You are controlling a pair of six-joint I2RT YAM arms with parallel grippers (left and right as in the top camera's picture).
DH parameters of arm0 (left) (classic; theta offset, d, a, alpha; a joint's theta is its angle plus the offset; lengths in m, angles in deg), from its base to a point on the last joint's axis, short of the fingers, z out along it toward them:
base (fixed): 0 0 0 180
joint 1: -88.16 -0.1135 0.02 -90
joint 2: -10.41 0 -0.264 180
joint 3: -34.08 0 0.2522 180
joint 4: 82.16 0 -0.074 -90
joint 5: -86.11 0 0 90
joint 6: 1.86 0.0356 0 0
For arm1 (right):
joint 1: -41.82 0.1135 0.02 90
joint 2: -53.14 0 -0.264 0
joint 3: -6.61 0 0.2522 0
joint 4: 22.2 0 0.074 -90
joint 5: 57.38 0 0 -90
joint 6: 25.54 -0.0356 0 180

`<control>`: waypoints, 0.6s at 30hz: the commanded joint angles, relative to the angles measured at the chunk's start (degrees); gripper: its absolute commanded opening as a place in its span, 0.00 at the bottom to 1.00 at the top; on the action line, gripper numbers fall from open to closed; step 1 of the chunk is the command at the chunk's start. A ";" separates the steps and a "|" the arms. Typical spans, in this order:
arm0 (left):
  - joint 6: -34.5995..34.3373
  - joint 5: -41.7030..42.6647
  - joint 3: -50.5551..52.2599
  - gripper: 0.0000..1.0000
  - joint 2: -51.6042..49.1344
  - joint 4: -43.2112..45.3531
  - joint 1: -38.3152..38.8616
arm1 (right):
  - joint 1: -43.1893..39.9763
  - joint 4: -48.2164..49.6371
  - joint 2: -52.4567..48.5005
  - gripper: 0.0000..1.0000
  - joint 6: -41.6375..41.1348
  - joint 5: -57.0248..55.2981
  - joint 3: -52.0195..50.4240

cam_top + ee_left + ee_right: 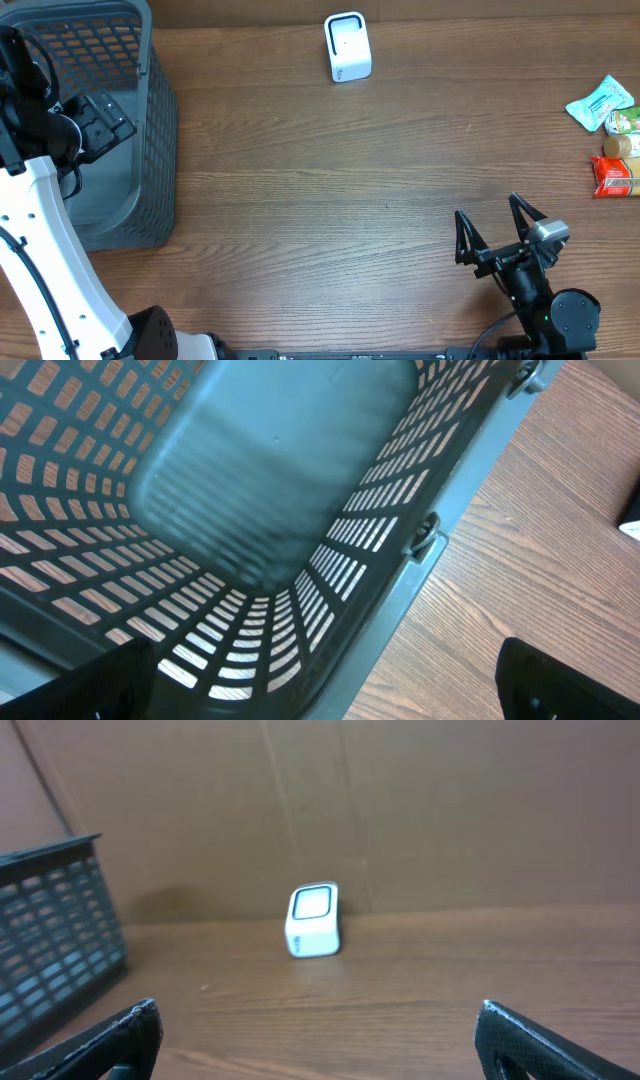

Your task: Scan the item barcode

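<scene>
Wooden counter (300, 200) carries a white scanner (348, 47) and snack packets (603, 103); my right tool (488, 208) gapes empty, my left tool (100, 125) open above the grey basket (160, 130).

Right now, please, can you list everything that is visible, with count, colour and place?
table: one, brown wood, under everything.
basket: one, grey plastic mesh, left end of the table.
scanner: one, white, far edge, near the middle.
small packets: about four, teal, green, brown and red, right edge, partly cut off.
left hand: one, black, open, above the basket.
right hand: one, black, open, near edge on the right, holding nothing.
</scene>
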 commanded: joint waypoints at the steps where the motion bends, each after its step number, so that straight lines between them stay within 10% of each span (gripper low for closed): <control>1: 1.09 -0.70 -0.37 1.00 -0.20 -0.09 0.09 | -1.66 4.39 1.29 1.00 0.46 -0.63 -3.39; 18: 1.09 -0.70 -0.37 1.00 -0.20 -0.09 0.09 | -6.34 8.04 1.29 1.00 -1.05 -0.61 -7.30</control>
